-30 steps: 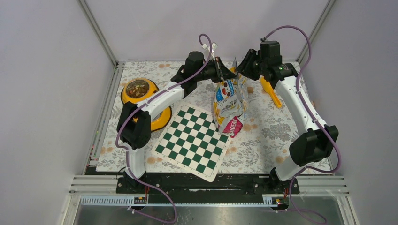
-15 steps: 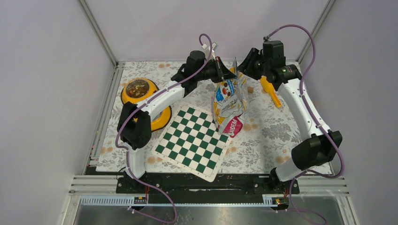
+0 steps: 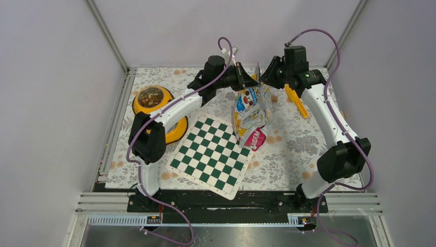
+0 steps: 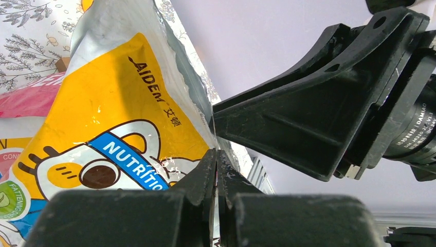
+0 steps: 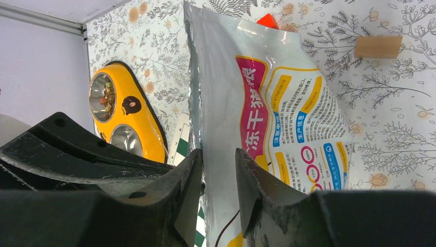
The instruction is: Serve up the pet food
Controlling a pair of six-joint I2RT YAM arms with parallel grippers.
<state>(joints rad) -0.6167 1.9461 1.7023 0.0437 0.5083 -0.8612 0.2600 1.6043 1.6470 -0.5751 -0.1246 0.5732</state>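
The pet food bag (image 3: 250, 110) stands in the middle of the table; it is silver, yellow and pink. My left gripper (image 3: 247, 81) is shut on its top edge, and in the left wrist view (image 4: 216, 160) the jaws pinch the foil beside the yellow print (image 4: 118, 103). My right gripper (image 3: 264, 78) is open at the same top edge, its fingers either side of the foil (image 5: 218, 172) of the bag (image 5: 247, 77). Kibble (image 3: 149, 96) lies in the far cup of the yellow double bowl (image 3: 169, 131) on the left and also shows in the right wrist view (image 5: 107, 95).
A green and white checkerboard (image 3: 211, 154) lies in front of the bag. A yellow scoop (image 3: 296, 100) and a tan wooden block (image 3: 274, 98) lie right of the bag. A red cube (image 5: 267, 20) peeks from behind the bag. Frame rails border the table.
My right arm swung a little to the right and came back to the bag's top edge. The left gripper and the bag have stayed put.
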